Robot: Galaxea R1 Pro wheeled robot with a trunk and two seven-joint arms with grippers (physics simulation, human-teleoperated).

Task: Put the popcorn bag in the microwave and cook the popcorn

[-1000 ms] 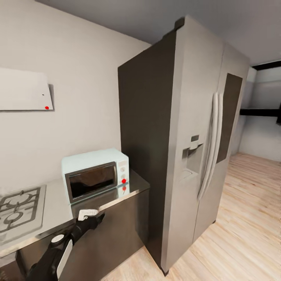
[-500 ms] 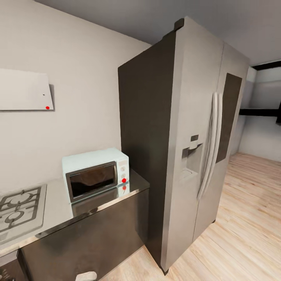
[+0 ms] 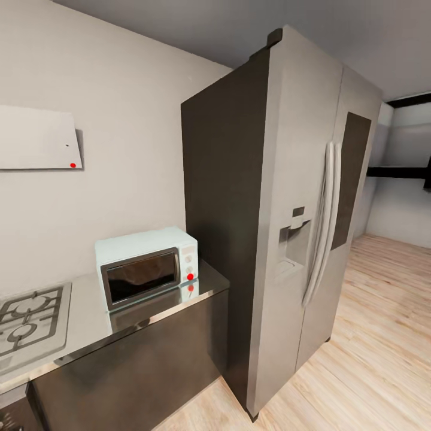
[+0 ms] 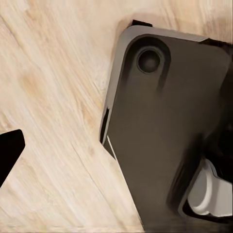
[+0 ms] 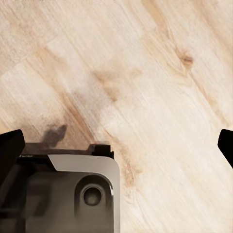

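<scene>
- Microwave point(image 3: 145, 266): boxy, pale mint-blue, dark glass door closed, two round knobs at its right, red dot below them.
- It stands on the steel surface point(image 3: 90, 326), toward the right end, near the wall; its front reflects in the steel.
- Gas hob point(image 3: 27, 323) with black grates lies left of it, apart.
- White hood point(image 3: 37, 139) on the wall above, small red dot at its corner.
- Tall grey fridge point(image 3: 281, 221) just right of the surface; pale handles, dispenser.
- Left tool point(image 4: 7, 153): one dark fingertip over the wood floor point(image 4: 53, 97), beside the robot's dark base point(image 4: 165, 131); grip state cannot tell.
- Right tool point(image 5: 119, 145): fingertips far apart, released, nothing between.
</scene>
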